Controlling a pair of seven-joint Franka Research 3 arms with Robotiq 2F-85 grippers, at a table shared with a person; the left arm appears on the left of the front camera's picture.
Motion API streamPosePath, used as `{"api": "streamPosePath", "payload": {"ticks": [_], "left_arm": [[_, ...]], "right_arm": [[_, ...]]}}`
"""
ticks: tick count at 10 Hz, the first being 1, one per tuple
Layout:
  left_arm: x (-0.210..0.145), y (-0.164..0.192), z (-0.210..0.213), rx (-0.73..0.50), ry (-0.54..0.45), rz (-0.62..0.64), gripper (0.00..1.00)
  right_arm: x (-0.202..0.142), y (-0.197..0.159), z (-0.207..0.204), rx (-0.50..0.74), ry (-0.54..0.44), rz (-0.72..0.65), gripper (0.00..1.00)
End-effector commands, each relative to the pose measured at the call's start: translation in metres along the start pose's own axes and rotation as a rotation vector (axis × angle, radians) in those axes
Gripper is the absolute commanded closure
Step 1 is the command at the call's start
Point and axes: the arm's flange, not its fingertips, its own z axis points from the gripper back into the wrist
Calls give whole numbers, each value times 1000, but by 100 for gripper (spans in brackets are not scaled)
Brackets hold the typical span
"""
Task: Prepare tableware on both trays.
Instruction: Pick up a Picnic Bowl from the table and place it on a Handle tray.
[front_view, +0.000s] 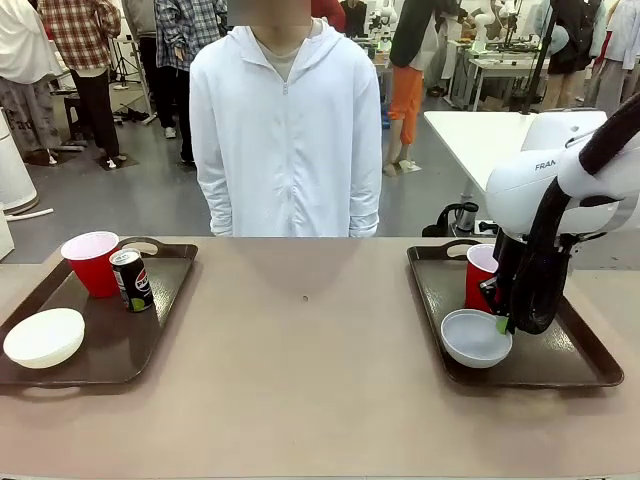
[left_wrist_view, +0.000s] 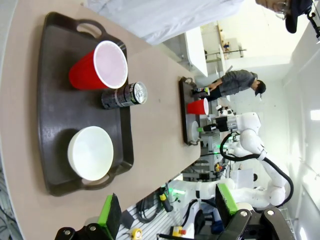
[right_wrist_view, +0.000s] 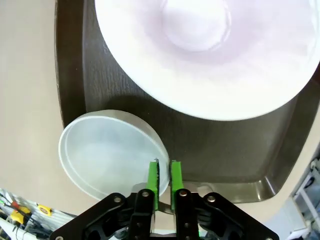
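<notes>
Grey-blue bowl sits on your right tray; the right claw stands at its rim, grip uncertain; left claw hangs wide over the left tray.

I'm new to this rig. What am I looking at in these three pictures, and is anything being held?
Two white robot arms share a table with a person standing across it. The front picture looks over the table; the other two come from cameras on each arm's wrist. The left tray carries a red cup, a black can and a white bowl. The right tray carries another red cup and a grey-blue bowl. The right gripper straddles that bowl's rim with its jaws; whether it grips is unclear. The left gripper hangs open, holding nothing.
</notes>
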Motion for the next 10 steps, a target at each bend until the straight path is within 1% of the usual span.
{"api": "streamPosePath", "payload": {"ticks": [1, 2, 4, 5, 9, 10], "left_arm": [[0, -2, 3, -11, -2, -7, 0], [0, -2, 3, -11, -2, -7, 0], [0, -2, 3, -11, -2, -7, 0], [0, -2, 3, -11, -2, -7, 0], [0, -2, 3, -11, -2, -7, 0], [0, -2, 3, -11, -2, -7, 0]], "right_arm": [[1, -4, 3, 10, -16, 31, 20], [-1, -4, 5, 9, -20, 28, 0], [-17, -3, 21, 4, -51, 18, 0], [-29, -1, 36, 8, -81, 19, 42], [-86, 8, 88, -34, -126, 32, 2], [-99, 10, 98, -38, -144, 52, 0]]}}
